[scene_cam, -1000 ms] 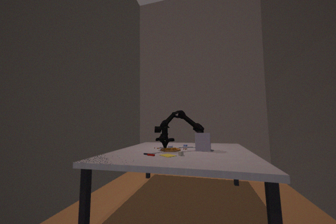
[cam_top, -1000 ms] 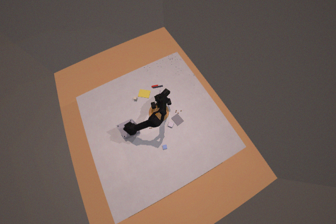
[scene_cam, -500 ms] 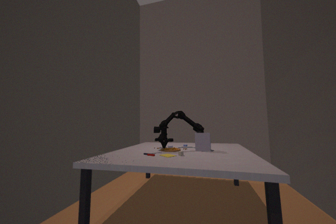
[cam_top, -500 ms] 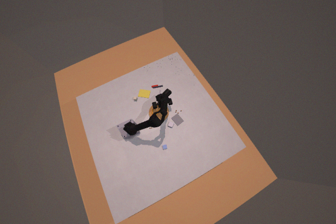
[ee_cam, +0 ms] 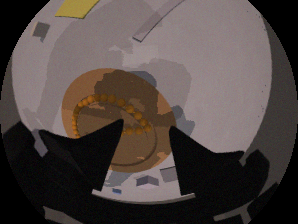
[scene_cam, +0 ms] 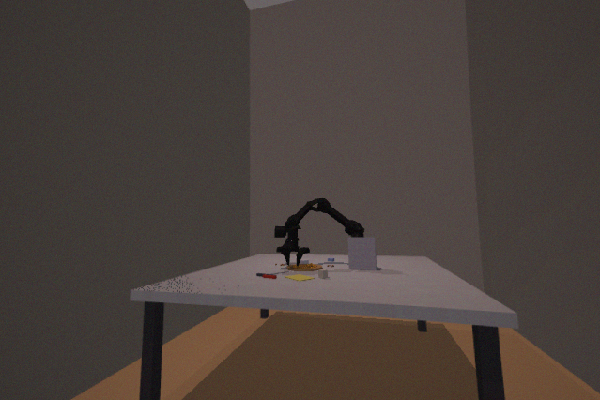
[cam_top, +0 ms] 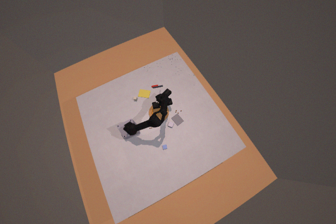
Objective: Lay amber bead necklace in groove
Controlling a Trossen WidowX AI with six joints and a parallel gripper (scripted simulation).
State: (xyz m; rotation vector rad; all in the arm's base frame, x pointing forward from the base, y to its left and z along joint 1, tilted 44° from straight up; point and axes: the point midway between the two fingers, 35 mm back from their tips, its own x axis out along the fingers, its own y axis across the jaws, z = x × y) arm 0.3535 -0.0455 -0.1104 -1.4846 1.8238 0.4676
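Observation:
The round orange-brown bead board [cam_top: 150,112] [ee_cam: 75,92] lies under the arm. The amber bead necklace [ee_cam: 111,99] rests on it as a bent loop in the wrist view. Its upper-left beads run near the groove line; its right-hand beads turn back inward, inside the groove. The curved groove [ee_cam: 155,142] shows bare at the lower right. The loop's lower left is hidden behind the left finger. My gripper [scene_cam: 293,265] [ee_cam: 147,125] is open and points down, low over the board, its fingertips on either side of the necklace's right end. No bead is seen gripped.
A grey square [cam_top: 177,119], a whitish block [cam_top: 170,124] and loose small beads [cam_top: 177,112] lie beside the board. A blue block [cam_top: 164,146] [scene_cam: 330,259], a yellow sheet [cam_top: 144,93] [ee_cam: 77,7], a beige block [cam_top: 135,99] [scene_cam: 323,274] and a red-and-dark pen [cam_top: 154,86] lie farther out.

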